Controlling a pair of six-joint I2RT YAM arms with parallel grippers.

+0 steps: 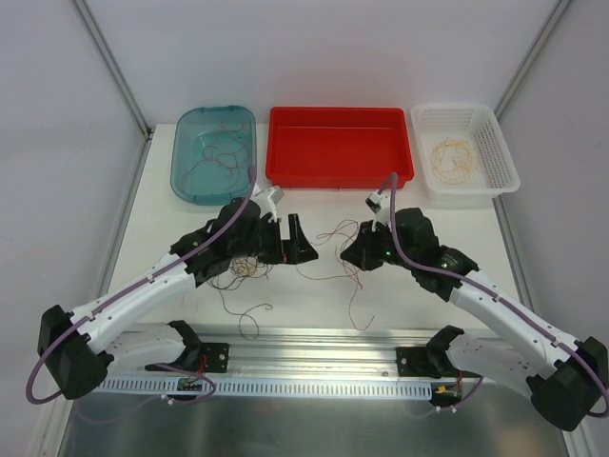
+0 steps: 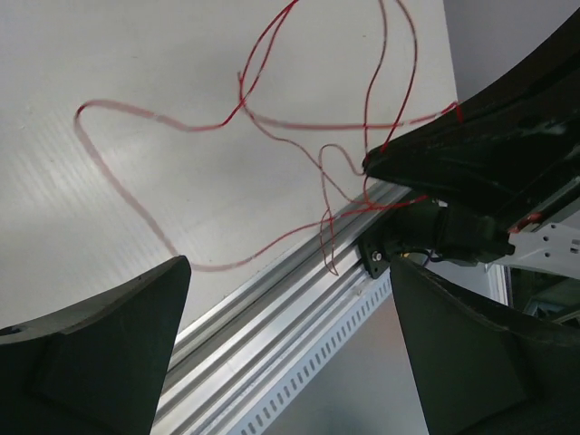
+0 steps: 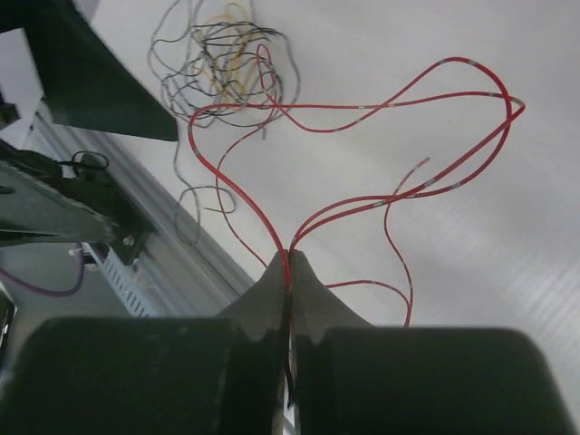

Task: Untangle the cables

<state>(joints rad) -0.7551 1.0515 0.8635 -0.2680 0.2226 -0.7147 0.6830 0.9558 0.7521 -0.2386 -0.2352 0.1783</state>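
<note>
- White tabletop under both arms carries the cables, between the grippers and the aluminium rail at the near edge
- red cable rises straight out of the right gripper and fans away from it in wide loops over the table; from above, its long run goes left to right across the gap between the two grippers, with one tail trailing toward the rail
- tangle of dark and yellow cables sits bunched on the table just on the near side of the left arm's wrist, well apart from the right gripper; the red loops stay clear of it
- right gripper is pinched together on the red cable, the strand clamped between the two fingertips
- left gripper has its fingers spread wide with nothing between them; the red cable hangs from the right gripper beyond its tips, not touching them
- along the far edge stand a teal bin with thin dark strands in it, a red tray, and a white basket holding a yellow coil
</note>
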